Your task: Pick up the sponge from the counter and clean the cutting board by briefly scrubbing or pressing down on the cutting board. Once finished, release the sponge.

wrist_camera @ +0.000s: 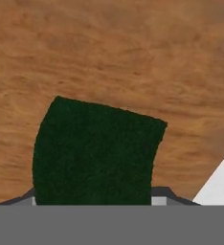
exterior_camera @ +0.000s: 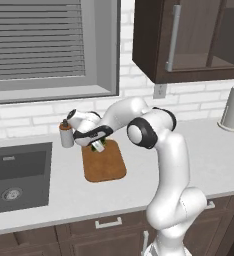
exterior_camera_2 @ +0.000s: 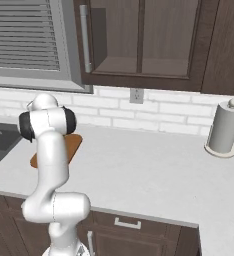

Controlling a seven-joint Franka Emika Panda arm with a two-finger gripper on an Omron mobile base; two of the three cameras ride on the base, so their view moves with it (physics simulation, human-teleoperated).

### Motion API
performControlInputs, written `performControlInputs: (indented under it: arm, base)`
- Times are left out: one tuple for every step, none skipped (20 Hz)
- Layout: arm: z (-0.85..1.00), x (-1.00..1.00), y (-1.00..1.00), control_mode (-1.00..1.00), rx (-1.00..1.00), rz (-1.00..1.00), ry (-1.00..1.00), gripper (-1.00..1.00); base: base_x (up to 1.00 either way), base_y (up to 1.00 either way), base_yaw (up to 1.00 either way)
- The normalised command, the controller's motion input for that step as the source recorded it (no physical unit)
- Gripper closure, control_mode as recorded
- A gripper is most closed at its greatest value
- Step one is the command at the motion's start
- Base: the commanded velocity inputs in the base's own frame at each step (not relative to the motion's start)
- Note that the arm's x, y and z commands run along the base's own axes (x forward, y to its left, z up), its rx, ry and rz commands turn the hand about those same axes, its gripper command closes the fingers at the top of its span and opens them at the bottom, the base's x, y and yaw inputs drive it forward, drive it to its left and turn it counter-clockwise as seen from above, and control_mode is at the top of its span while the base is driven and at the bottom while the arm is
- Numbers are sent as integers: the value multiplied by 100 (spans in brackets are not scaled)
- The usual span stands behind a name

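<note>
Tool: the tool (exterior_camera: 98, 145) is low over the far end of the cutting board, clenched on the sponge.
Sponge: the dark green sponge (wrist_camera: 97, 153) sits between the fingers, right over the wood; in the left base view it shows as a small green patch (exterior_camera: 98, 148) under the hand. Whether it presses on the board, I cannot tell.
Cutting board: the brown wooden cutting board (exterior_camera: 105, 163) lies flat on the tabletop (exterior_camera: 209, 160), just right of the sink (exterior_camera: 19, 175).
Nearby: a small shaker (exterior_camera: 66, 134) stands just beside the board's far left corner; a paper towel roll (exterior_camera_2: 223, 129) stands well apart, near the wall.
</note>
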Motion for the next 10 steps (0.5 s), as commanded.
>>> performControlInputs:
  arm:
    - [-48, -9, -55, -100, -7, 3, 0, 100]
    - [-51, -11, -56, -100, -8, 3, 0, 100]
    - [-50, -14, -57, -100, -9, 3, 0, 100]
    - [-51, -12, -54, -100, -11, 2, 0, 100]
    - [-49, -10, -48, -100, -11, 1, 0, 100]
    - [-47, -6, -32, -100, -17, 0, 0, 100]
    - [-43, -14, -36, -100, -17, 0, 0, 100]
    - [-46, -19, -42, -100, -15, 0, 0, 100]
    - [-49, -24, -61, -100, -11, 2, 0, 100]
    - [-48, -27, -61, -100, -11, 2, 0, 100]
  base:
    - [0, 0, 0]
    - [0, 0, 0]
    - [0, 0, 0]
    - [0, 0, 0]
    - [0, 0, 0]
    - [0, 0, 0]
    - [0, 0, 0]
    - [0, 0, 0]
    - [0, 0, 0]
    - [0, 0, 0]
